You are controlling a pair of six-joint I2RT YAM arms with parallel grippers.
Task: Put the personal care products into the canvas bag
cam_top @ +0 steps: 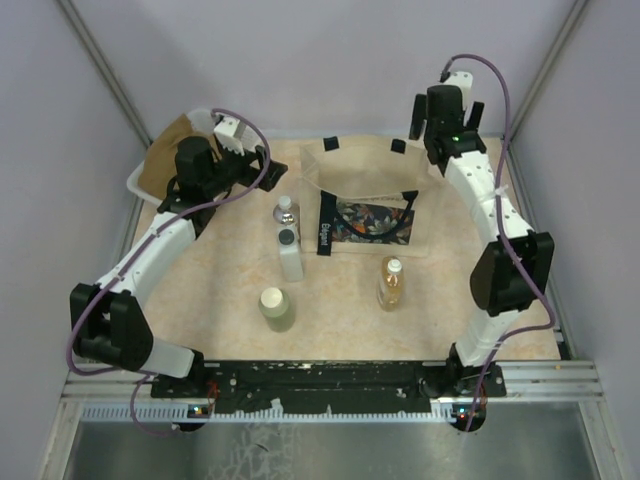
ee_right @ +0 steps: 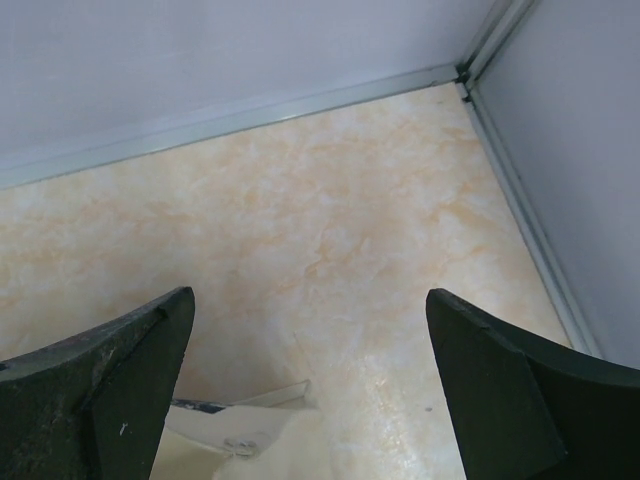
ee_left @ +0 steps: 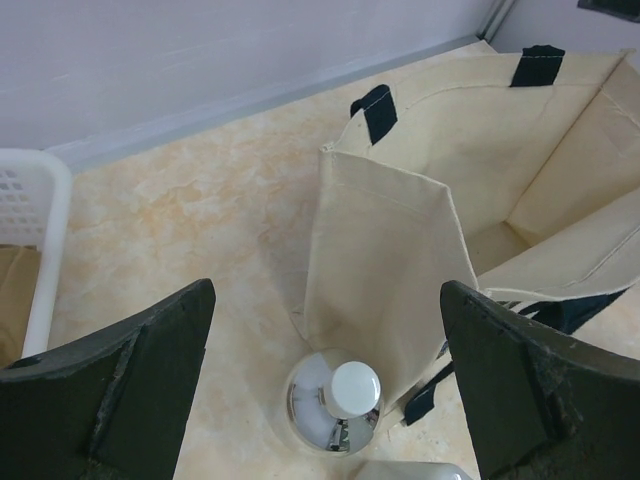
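Apparently starting, the left gripper (ee_left: 328, 300) hung wide open over the clear bottle (ee_left: 333, 400) beside the canvas bag (ee_left: 480, 150); lowering and closing looked next.

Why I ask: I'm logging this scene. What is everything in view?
canvas bag: one, beige with dark floral panel, standing open, far middle.
clear bottle: one, white cap, just left of the bag.
white bottle: one, black cap, nearer than the clear one.
green bottle: one, pale, cream cap, near left.
amber bottle: one, white cap, in front of the bag.
tub: one, white, far left.
cloth: one, brown, in the tub.
left claw: one, black, open, above the clear bottle.
right claw: one, black, open, far right corner.
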